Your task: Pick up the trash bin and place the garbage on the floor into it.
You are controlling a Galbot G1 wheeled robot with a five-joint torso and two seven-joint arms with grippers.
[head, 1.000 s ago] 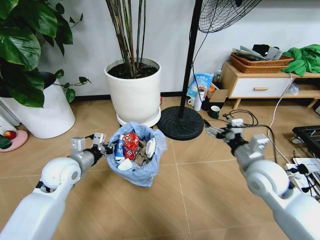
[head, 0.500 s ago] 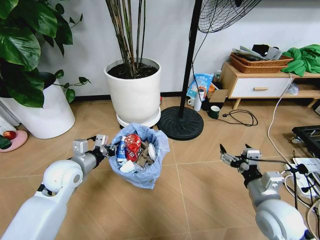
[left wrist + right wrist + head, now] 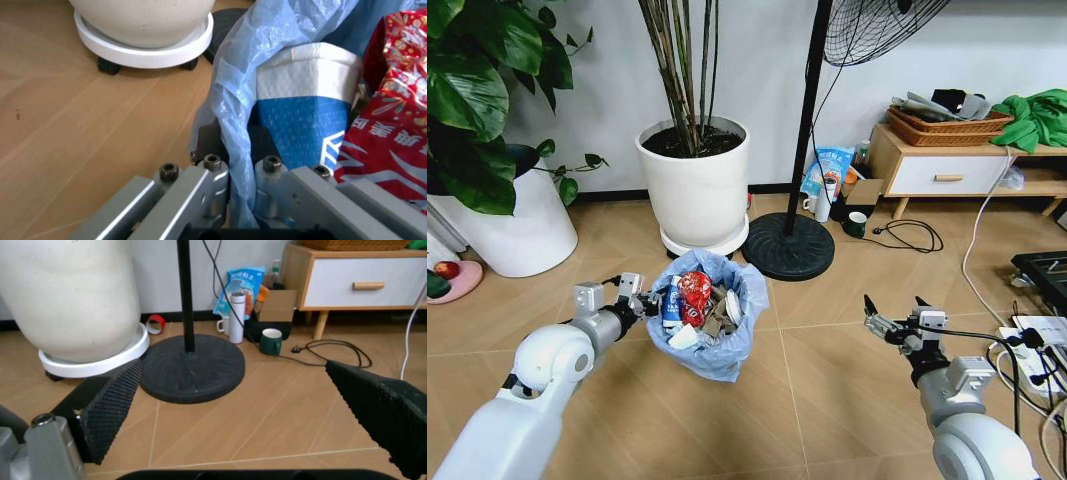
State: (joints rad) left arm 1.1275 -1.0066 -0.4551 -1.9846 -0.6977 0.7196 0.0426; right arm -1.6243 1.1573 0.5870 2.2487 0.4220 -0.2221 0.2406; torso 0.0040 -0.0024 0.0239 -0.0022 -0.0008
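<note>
Chinese characters on red wrapper (image 3: 387,125), too tilted to read

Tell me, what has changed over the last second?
The right gripper, open and empty, pulled back from beside the fan base toward the robot and sank lower. The left gripper stayed clamped on the rim of the trash bin, which shifted only slightly; the garbage still sits inside it.

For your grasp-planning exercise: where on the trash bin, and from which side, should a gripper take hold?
Grip the upper rim of the trash bin from the robot's left side, one finger inside and one outside. The wall there is thin and bag-covered, and the left gripper is pinched on it like that. Garbage fills the middle.
</note>
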